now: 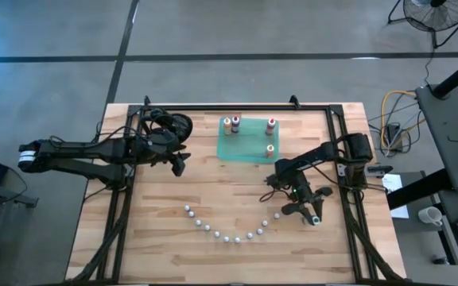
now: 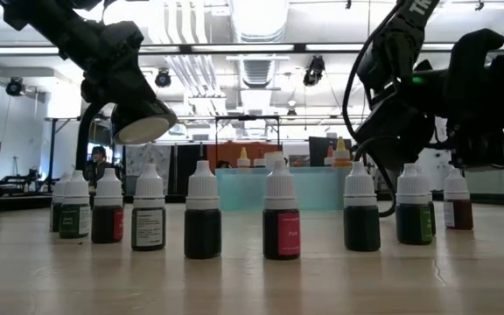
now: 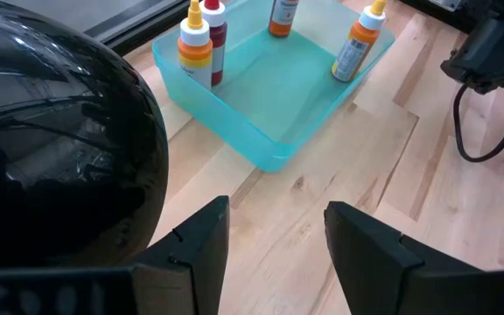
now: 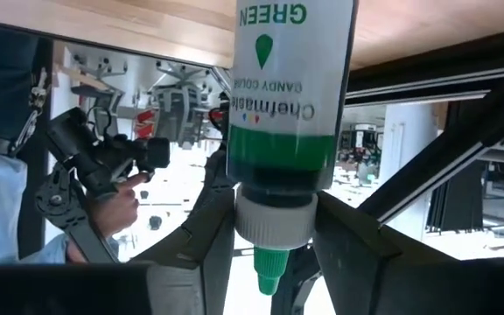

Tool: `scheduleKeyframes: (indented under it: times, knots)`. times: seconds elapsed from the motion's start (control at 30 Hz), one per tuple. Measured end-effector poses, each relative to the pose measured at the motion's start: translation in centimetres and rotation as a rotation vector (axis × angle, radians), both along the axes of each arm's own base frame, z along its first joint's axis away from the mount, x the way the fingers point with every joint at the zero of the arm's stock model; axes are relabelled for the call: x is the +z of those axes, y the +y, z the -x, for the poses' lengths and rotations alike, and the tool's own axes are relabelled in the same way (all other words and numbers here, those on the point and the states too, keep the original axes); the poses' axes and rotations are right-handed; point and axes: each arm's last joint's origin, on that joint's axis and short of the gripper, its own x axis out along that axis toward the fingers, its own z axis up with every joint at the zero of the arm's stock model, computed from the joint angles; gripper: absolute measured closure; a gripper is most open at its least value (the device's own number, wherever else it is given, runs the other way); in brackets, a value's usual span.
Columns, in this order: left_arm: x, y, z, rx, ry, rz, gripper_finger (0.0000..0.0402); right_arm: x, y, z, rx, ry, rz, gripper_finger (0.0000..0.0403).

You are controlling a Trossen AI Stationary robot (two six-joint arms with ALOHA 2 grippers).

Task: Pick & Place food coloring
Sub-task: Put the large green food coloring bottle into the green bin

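The right gripper point(image 1: 315, 219) sits low over the table's right side, just past the right end of the curved row of small white-capped bottles point(image 1: 227, 236). Its wrist view shows a green bottle point(image 4: 289, 114), label reading GREEN, between its two fingers point(image 4: 201, 236), which flank the white collar near the green tip; the picture is upside down, with the wood table at the top. Whether the fingers press the bottle or stand just off it cannot be told. In the high view the bottle shows only as a pale spot at the gripper's tip. The left gripper point(image 1: 179, 165) hovers over the table's left half, left of the tray point(image 1: 243, 149), with its fingers point(image 3: 201, 242) parted and nothing between them; its wrist view looks across bare wood to the tray's near corner. The translucent green tray lies at the table's far middle and holds four upright bottles: an orange bottle point(image 3: 194, 54) and a red bottle point(image 3: 215, 35) side by side in one corner, another red-topped one point(image 1: 271, 124) in the far right corner, and another orange one point(image 3: 358, 48) near the right edge. In the low view the small bottles point(image 2: 281, 214) stand upright in a line across the foreground, dark liquid under white caps, each apart from its neighbours. A person point(image 4: 16, 201) shows in the room behind the table.
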Motion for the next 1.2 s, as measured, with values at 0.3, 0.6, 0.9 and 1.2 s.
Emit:
scheduleKeyframes:
  times: [0.3,0.6,0.9,1.2]
  knots:
    - [0.0,0.0,0.0,-0.014,0.009,-0.018,0.0239,0.0,-0.2,-0.1,-0.009,-0.003,0.001,0.0248]
    - [0.0,0.0,0.0,-0.015,0.01,-0.02,0.0239,0.2,-0.3,-0.6,-0.01,-0.029,0.004,0.0243]
    - [0.0,0.0,0.0,-0.026,0.018,-0.035,0.0239,0.7,-0.4,-1.4,0.025,-0.062,0.043,0.0227]
    - [0.0,0.0,0.0,-0.027,0.018,-0.035,0.0239,1.8,-0.5,-3.1,0.085,-0.124,0.131,0.0195]
